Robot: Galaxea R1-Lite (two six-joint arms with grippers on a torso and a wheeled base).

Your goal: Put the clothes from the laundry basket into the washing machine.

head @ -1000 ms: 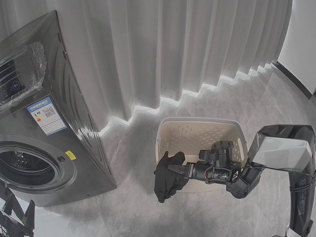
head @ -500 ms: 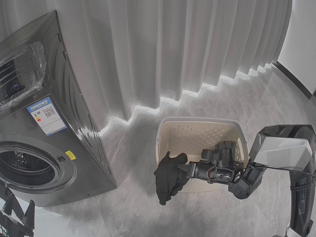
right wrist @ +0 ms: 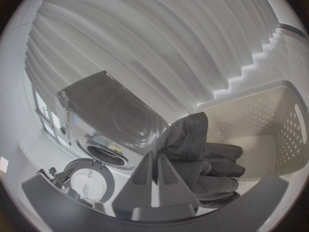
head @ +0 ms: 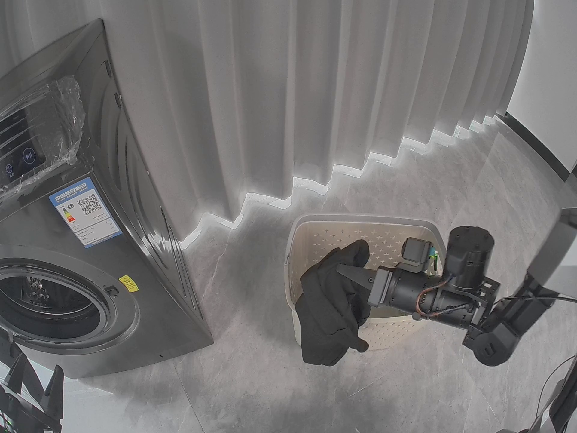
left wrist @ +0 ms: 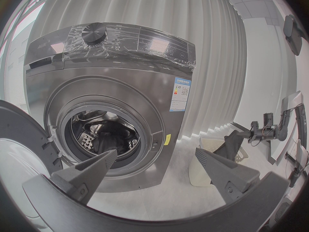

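The right tool (head: 347, 270) is clenched on a top fold of the dark cloth garment (head: 329, 314), which looks soft, light and likely to snag on the pale plastic laundry basket (head: 360, 218).

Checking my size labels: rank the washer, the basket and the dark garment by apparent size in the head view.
1. Washer, largest, though cropped by the view's edge.
2. Basket.
3. Garment, smallest, even held up nearer the camera by the right gripper.
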